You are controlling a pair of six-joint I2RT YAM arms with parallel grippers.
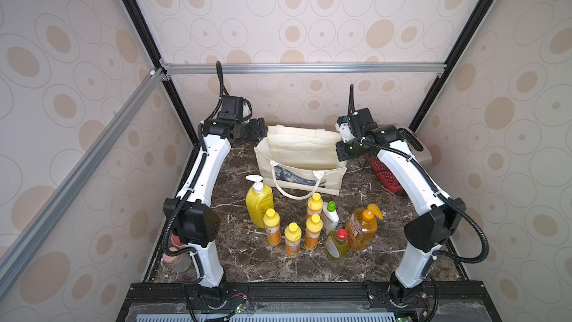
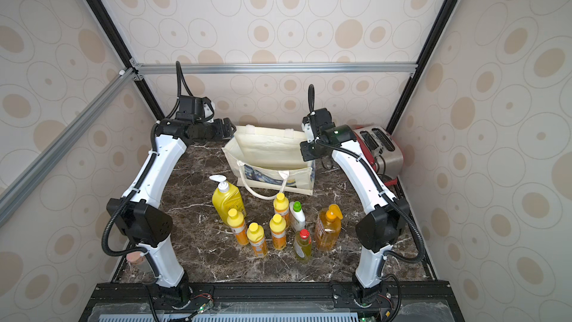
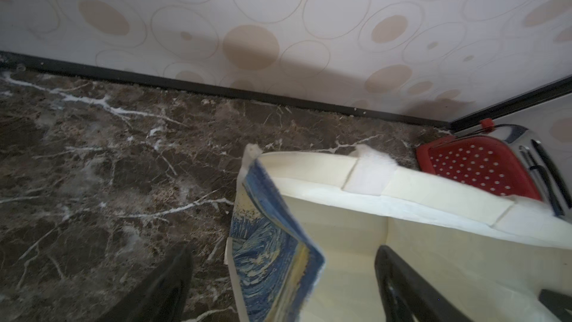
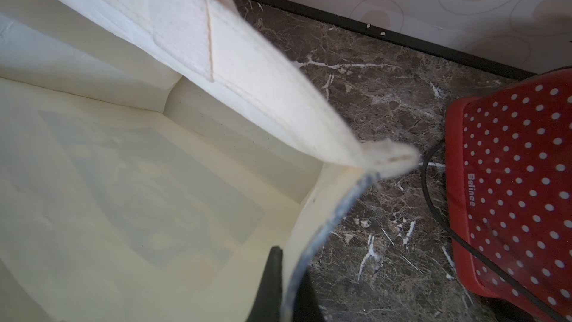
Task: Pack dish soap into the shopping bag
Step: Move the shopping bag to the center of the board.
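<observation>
shopping bag (image 1: 298, 153) stands upright at the far middle of the table (image 1: 241, 261), mouth open upward, long axis running left to right, printed face toward the near side. right gripper (image 4: 289, 263) is pinched tight on its right end wall. left gripper (image 3: 283, 252) straddles the left end wall, fingers wide apart. eight dish soap bottles (image 1: 313, 230) stand caps up, clustered just near of the bag.

Shopping bag (image 4: 123, 165) cropped in both wrist views

My end effector (image 4: 289, 286) pinches the side rim of the shopping bag (image 4: 123, 165), one finger inside its cream interior, one outside. Beside the bag, a red white-dotted appliance (image 4: 510, 181) and its black cord (image 4: 433, 212) rest on the dark marble counter (image 4: 387, 113).
</observation>
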